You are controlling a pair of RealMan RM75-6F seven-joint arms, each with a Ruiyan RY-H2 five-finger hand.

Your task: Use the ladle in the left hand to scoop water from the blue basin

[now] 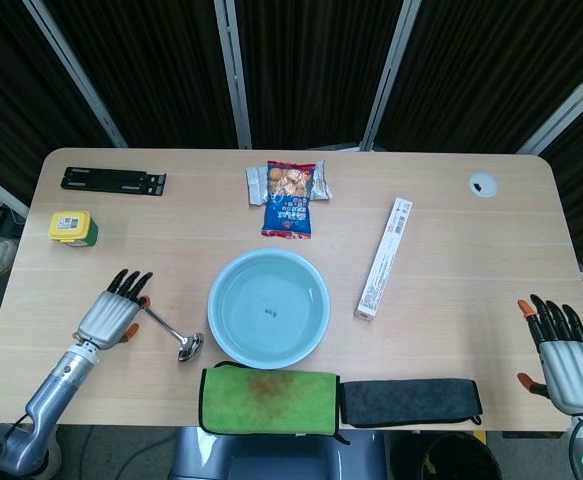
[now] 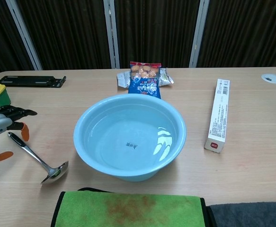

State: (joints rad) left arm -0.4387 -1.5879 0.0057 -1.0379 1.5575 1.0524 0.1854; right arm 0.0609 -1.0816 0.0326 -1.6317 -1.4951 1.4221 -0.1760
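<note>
The blue basin [image 1: 268,321] sits at table centre near the front edge, holding clear water. The ladle [image 1: 167,328] lies flat on the table [image 1: 471,250] just left of the basin, bowl end nearest the basin, black-tipped handle pointing away to the left.

The left hand [image 1: 114,314] is down at table level by the handle end, fingers [image 2: 15,112] extended and spread, thumb tip orange and apart from them; nothing gripped. In the chest view the handle tip lies just under the fingertips; contact cannot be told.

The right hand [image 1: 563,352] is at the table's right front corner, fingers straight and apart, holding nothing, well apart from the basin.

Other items:
- green cloth [image 1: 269,399] and dark grey cloth [image 1: 409,400] along the front edge
- snack bag [image 1: 289,196] behind the basin
- long white box [image 1: 384,257] to its right
- yellow-lidded container [image 1: 72,227]
- black bracket [image 1: 113,181] at rear left
</note>
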